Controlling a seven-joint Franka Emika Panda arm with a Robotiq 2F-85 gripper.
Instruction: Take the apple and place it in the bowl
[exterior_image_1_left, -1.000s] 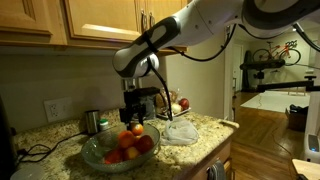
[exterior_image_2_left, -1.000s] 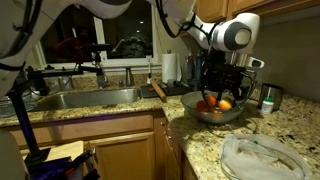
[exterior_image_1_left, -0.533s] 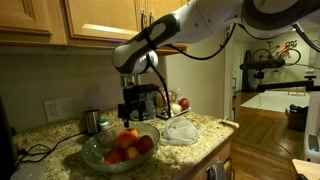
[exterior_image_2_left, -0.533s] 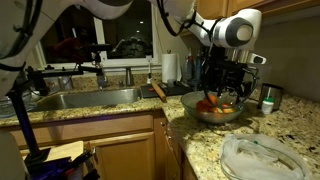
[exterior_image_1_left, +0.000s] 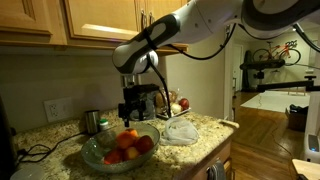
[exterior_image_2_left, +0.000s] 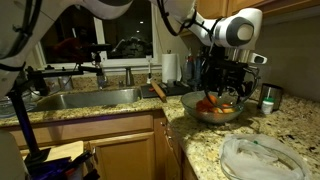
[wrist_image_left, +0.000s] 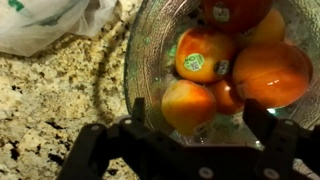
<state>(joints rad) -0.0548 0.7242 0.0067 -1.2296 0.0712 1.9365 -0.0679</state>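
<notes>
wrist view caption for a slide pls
Open fingers over a glass bowl of fruit on a granite counter, plastic bag beside it.

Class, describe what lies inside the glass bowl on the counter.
Inside the glass bowl lie several red and orange fruits, among them an apple bearing a sticker. The pile hides the bowl's bottom and anything beneath.

Panda arm (exterior_image_1_left: 205, 22): we see smooth white rounded links, parted by black joint bands. In an exterior view, a pale circular cap (exterior_image_2_left: 238, 29) closes the joint at 1 o'clock. Robotiq gripper (exterior_image_1_left: 133, 108): we note a matte black body below the white wrist. In the wrist view, its two dark, blocky fingers (wrist_image_left: 138, 112) stand at 7 and 5 o'clock on black linkage bars.
</notes>
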